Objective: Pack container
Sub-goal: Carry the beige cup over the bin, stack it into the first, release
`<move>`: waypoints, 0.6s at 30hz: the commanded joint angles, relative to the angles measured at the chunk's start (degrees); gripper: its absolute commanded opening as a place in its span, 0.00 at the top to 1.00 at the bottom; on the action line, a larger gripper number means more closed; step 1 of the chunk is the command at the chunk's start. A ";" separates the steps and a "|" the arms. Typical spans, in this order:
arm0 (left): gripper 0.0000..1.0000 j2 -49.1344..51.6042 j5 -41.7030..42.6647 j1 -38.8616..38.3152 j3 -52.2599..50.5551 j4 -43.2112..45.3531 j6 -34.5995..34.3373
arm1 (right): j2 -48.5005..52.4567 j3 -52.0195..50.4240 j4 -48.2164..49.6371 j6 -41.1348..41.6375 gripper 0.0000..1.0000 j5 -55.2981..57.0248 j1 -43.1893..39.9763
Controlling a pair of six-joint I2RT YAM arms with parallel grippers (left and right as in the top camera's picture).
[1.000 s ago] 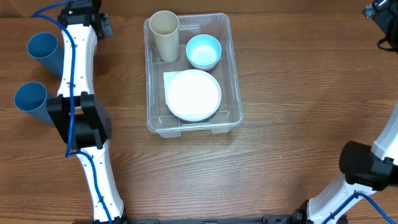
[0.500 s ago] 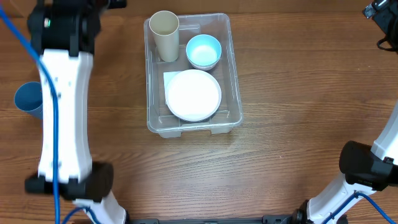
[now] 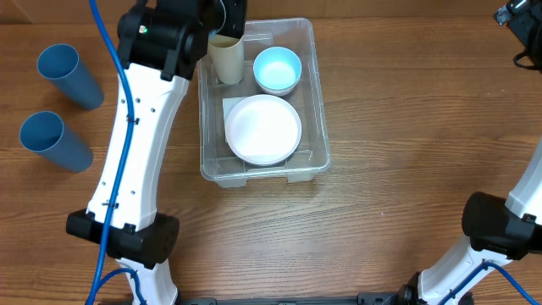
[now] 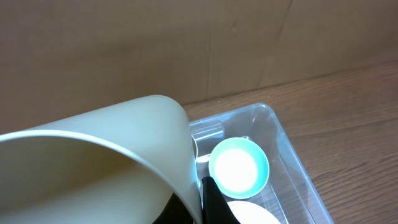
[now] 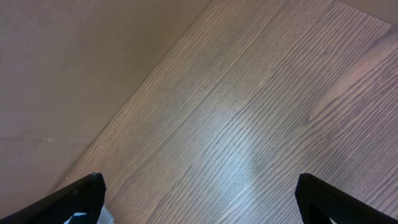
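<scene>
The clear plastic container (image 3: pixel 320 102) stands at the table's middle back. In it are a cream cup (image 3: pixel 227 63) at the far left corner, a teal bowl (image 3: pixel 277 68) and a white plate (image 3: pixel 262 129). My left gripper (image 3: pixel 222 21) is over the cream cup. In the left wrist view a second cream cup (image 4: pixel 93 162) fills much of the frame, and the left gripper's (image 4: pixel 202 202) fingers pinch its wall, one inside and one outside. The bowl (image 4: pixel 238 166) and the container's wall (image 4: pixel 292 155) show beyond. My right gripper (image 5: pixel 208 199) is open and empty above bare wood, at the far right in the overhead view (image 3: pixel 517 17).
Two blue cups stand upright at the table's left, one at the back (image 3: pixel 68 74) and one nearer (image 3: pixel 52 140). The left arm (image 3: pixel 140 144) stretches across the table between them and the container.
My left arm has swung from the far left corner to the right, and its gripper now holds a second cream cup high above the one in the container. The right arm has not moved.
</scene>
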 commanded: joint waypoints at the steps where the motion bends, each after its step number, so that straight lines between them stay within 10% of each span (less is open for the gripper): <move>1: 0.96 2.75 -0.11 -0.11 -0.09 -0.50 1.29 | -0.11 0.33 0.15 0.20 0.00 0.13 0.00; 16: 0.96 8.70 -1.70 0.33 -0.09 -2.27 1.31 | -0.09 0.33 0.15 0.20 0.00 0.13 0.00; 18: 0.73 8.70 -1.73 0.39 -0.09 -2.21 1.33 | -0.11 0.33 0.15 0.20 0.00 0.13 0.00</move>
